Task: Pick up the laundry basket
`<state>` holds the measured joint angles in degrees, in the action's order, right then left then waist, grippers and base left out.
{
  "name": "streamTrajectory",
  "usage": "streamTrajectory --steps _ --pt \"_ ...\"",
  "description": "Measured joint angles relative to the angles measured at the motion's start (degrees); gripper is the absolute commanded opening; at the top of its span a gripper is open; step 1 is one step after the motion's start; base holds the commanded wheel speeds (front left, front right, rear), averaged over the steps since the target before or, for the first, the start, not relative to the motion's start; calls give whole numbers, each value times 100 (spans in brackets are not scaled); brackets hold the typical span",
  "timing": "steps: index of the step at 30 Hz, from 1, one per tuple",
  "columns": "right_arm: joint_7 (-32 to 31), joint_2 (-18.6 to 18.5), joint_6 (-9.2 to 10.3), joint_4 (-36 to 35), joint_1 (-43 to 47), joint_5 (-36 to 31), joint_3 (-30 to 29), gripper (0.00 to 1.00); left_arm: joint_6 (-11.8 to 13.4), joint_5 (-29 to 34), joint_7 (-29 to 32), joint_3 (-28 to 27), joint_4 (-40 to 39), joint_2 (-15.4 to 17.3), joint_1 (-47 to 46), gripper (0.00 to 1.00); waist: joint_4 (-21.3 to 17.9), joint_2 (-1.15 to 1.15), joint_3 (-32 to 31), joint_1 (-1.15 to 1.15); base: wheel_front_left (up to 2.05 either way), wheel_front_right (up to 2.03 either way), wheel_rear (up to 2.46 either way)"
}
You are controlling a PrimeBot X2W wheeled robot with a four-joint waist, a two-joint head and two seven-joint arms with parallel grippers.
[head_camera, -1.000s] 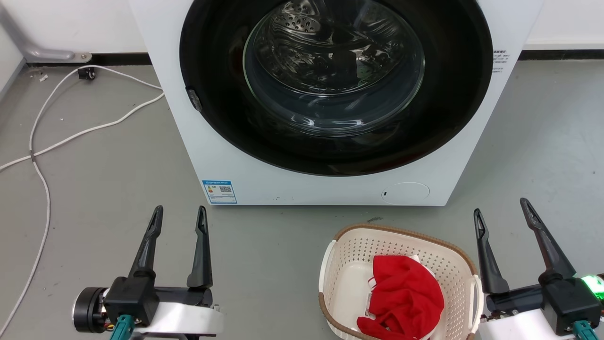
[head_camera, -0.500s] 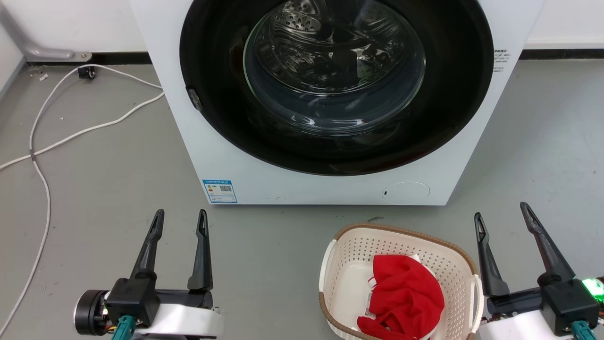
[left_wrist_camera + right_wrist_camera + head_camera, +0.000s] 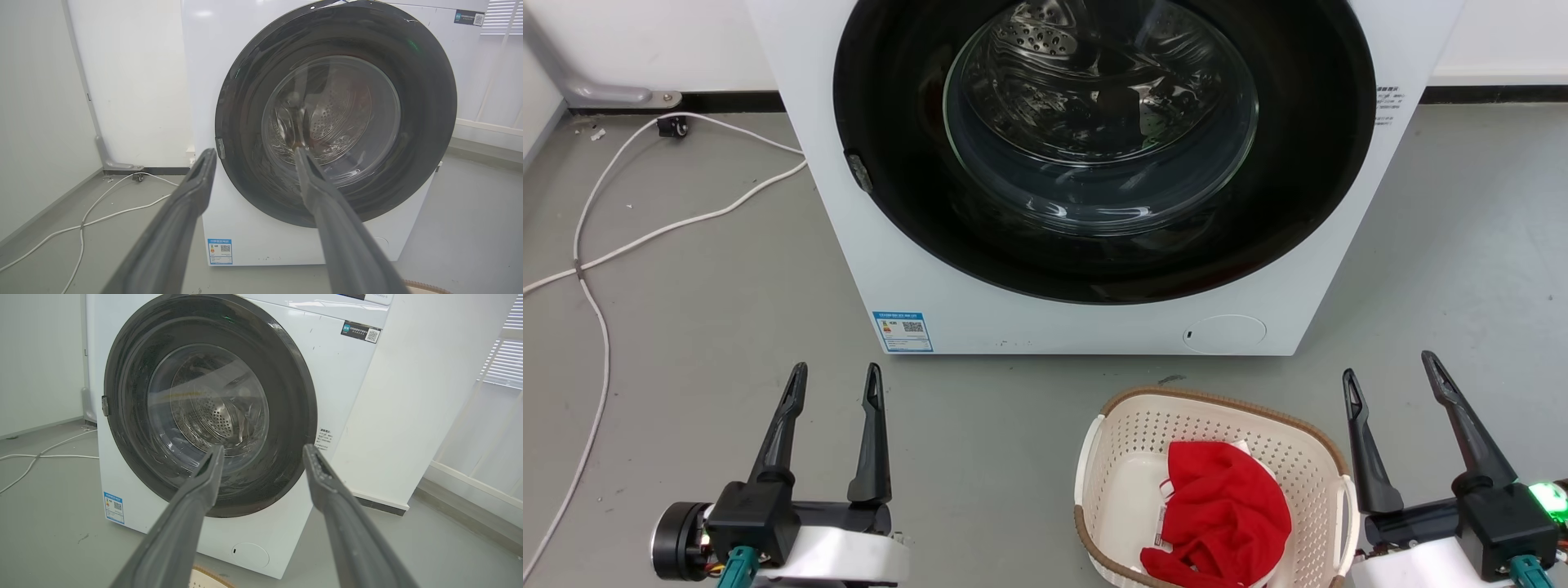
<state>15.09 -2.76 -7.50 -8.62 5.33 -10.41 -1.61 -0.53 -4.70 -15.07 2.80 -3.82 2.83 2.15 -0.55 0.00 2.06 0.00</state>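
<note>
The floor point(image 3: 686, 343) is smooth matt grey, faintly scuffed, and meets a plain white wall along a dark skirting strip. A thin white cable point(image 3: 605, 245) loops loosely across the far left of it. The right wrist view catches slatted window blinds point(image 3: 506, 355) off to the right.

A white, box-shaped washer point(image 3: 1045, 327) stands at the far middle. Its front has a broad glossy black round door ring around a domed clear glass point(image 3: 1094, 122), with a perforated steel drum glinting behind it. A small blue label point(image 3: 903, 331) sits low on its left front, and a round white cap point(image 3: 1225, 333) low on the right.

The laundry basket point(image 3: 1143, 433) rests on the floor at the near right, just in front of the washer's lower right corner. It is cream plastic with rounded corners, walls dotted with small holes and a brown woven-look rim. A crumpled red cloth point(image 3: 1225, 514) lies inside.

The left gripper point(image 3: 836, 371) hovers over bare floor at the near left, well apart from the basket, its tapered dark fingers spread and empty. The right gripper point(image 3: 1389, 367) is just right of the basket's white side handle, its fingers also spread, grasping nothing. A green light point(image 3: 1543, 494) glows on its wrist.
</note>
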Motion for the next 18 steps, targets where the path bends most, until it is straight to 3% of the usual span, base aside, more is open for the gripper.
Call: streamTrajectory --steps 11,18 --pt "0 -1 -1 220 12 4 -108 100 -99 -9 0 53 198 0 -15 100 -47 0 33 0 0 0 0" --pt "0 -3 -1 815 -100 -85 -236 100 -202 -9 -1 126 700 1 -420 100 -107 0 230 0 0 0 0"
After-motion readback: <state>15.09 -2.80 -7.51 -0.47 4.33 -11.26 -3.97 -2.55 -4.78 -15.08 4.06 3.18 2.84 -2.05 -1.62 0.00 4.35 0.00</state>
